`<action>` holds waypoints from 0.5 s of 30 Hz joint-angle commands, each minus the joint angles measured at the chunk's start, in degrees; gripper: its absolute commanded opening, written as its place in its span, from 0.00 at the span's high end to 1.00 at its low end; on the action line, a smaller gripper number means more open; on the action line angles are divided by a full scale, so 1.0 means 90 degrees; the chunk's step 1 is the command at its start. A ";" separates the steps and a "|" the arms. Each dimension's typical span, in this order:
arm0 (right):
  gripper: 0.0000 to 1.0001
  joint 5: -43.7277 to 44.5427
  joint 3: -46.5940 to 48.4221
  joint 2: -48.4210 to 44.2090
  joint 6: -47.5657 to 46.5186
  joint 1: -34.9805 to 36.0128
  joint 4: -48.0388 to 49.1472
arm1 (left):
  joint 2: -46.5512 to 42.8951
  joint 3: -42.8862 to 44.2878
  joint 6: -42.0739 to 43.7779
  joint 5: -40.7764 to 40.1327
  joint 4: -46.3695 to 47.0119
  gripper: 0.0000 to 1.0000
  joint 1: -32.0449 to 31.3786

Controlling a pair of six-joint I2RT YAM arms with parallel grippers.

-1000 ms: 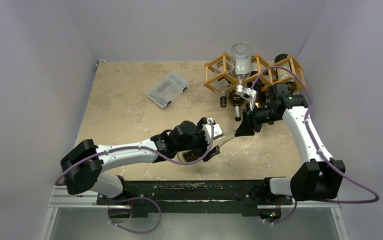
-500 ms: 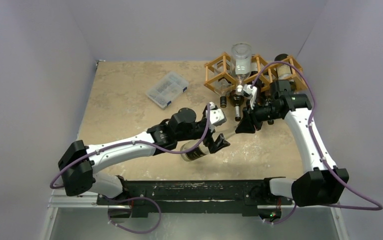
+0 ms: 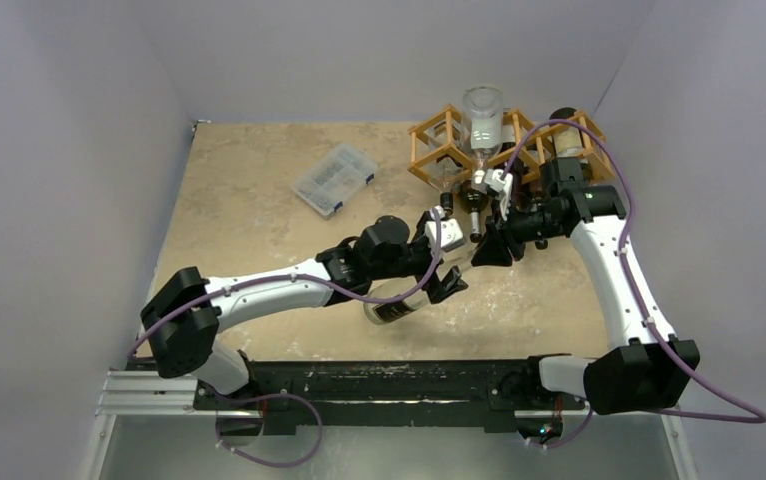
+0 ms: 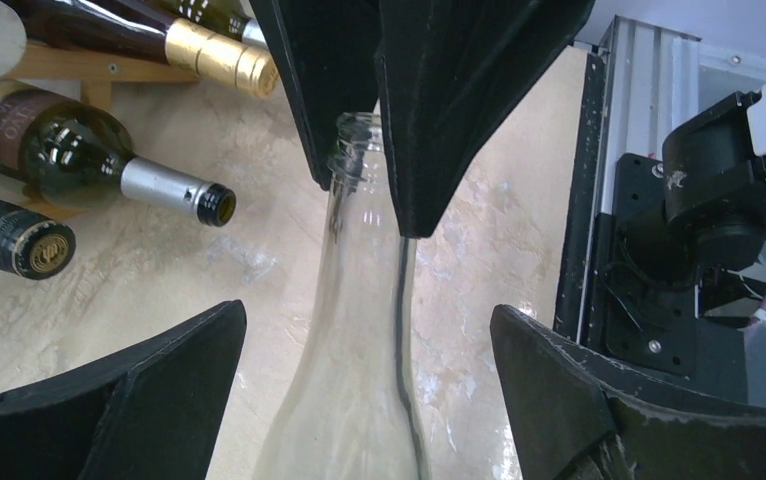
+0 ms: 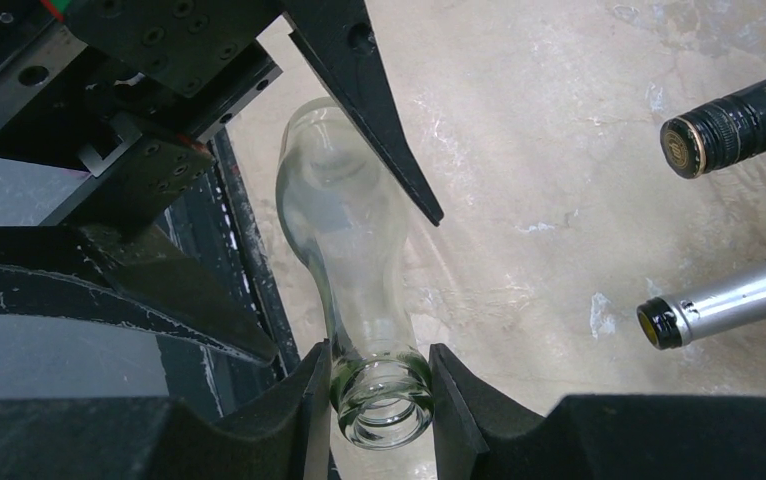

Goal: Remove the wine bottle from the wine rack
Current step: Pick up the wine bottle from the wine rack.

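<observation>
Overhead, the clear, empty glass wine bottle [image 3: 391, 310] is off the light-brown wooden lattice wine rack [image 3: 437, 140], which stands at 1 o'clock on the beige table [image 3: 249, 230]. The bottle's neck points to 2 o'clock, into the right gripper [image 3: 484, 256]. The left gripper [image 3: 439, 268] straddles its shoulder. A clear plastic compartment box [image 3: 333, 178] lies at 11 o'clock, well apart.

From the left wrist, the left gripper [image 4: 367, 312] gapes wide on either side of the wine bottle [image 4: 364, 330] and holds nothing. The right gripper [image 4: 364, 160] pinches the mouth at 12 o'clock. A dark silver-capped bottle [image 4: 109, 165] lies at 10 o'clock.

From the right wrist, the right gripper [image 5: 379, 385] is clamped on the neck of the wine bottle [image 5: 344, 240]. Two capped bottle necks [image 5: 729, 125] lie at 3 o'clock.
</observation>
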 commanded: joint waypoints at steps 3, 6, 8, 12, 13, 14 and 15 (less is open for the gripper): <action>1.00 -0.0731 0.0386 -0.0110 -0.0156 0.0026 -0.0112 | 0.0167 0.0168 0.0178 -0.0227 0.0974 0.09 -0.0076; 1.00 -0.0808 0.0395 -0.0098 -0.0205 0.0033 -0.0161 | 0.0251 0.0179 0.0178 -0.0444 0.1094 0.11 -0.0161; 1.00 -0.0857 0.0422 -0.0083 -0.0255 0.0031 -0.0199 | 0.0286 0.0147 0.0367 -0.0518 0.1182 0.12 -0.0192; 1.00 -0.0901 0.0425 -0.0052 -0.0282 0.0027 -0.0235 | 0.0339 0.0087 0.0436 -0.0636 0.1315 0.21 -0.0217; 1.00 -0.0905 0.0423 -0.0042 -0.0289 0.0026 -0.0235 | 0.0356 0.0086 0.0441 -0.0638 0.1329 0.26 -0.0217; 1.00 -0.0905 0.0425 -0.0040 -0.0291 0.0026 -0.0234 | 0.0369 0.0094 0.0450 -0.0647 0.1326 0.30 -0.0217; 1.00 -0.0912 0.0425 -0.0028 -0.0299 0.0032 -0.0241 | 0.0385 0.0116 0.0471 -0.0639 0.1304 0.33 -0.0217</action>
